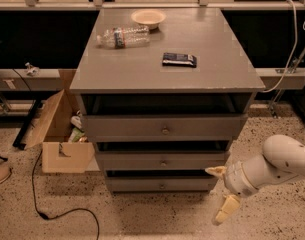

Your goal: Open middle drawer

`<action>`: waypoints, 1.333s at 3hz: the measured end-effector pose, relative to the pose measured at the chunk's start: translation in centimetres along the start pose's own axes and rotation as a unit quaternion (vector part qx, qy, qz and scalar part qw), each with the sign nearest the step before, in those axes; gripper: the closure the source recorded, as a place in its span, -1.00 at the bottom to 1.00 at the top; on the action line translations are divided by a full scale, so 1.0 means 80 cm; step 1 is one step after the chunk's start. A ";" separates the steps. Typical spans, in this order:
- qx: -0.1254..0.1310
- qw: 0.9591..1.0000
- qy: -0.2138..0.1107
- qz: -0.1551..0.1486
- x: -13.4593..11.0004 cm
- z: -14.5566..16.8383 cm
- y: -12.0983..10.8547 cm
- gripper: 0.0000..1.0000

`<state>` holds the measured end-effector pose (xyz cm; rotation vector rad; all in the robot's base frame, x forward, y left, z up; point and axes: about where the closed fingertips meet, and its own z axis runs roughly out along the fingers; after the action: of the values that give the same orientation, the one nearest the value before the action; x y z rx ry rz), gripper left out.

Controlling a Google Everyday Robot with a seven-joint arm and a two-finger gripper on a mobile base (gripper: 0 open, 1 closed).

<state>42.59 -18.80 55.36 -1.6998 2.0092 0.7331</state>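
The grey cabinet (167, 69) has three stacked drawers. The middle drawer (142, 160) is wide and shallow, with a small round metal knob (163, 163) at its centre and a dark gap above its front. My gripper (221, 191) is low at the right, just off the cabinet's front right corner, at about the height of the lowest drawer (162, 184). Its two pale fingers (226, 209) are spread apart and hold nothing. It is to the right of and below the middle drawer's knob, not touching it.
The top drawer (164, 126) has a similar knob. On the cabinet top lie a plastic bottle (123, 36), a small bowl (148, 18) and a dark packet (179, 59). An open cardboard box (59, 134) stands at the left, with a black cable (52, 214) on the floor.
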 end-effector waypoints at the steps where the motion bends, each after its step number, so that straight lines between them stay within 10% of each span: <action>1: 0.005 1.000 0.001 0.000 0.006 0.007 -0.006 -1.00; 4: 0.107 0.989 0.046 -0.087 0.054 0.066 -0.160 -1.00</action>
<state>54.29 -20.40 46.93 -1.7795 1.8915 0.3739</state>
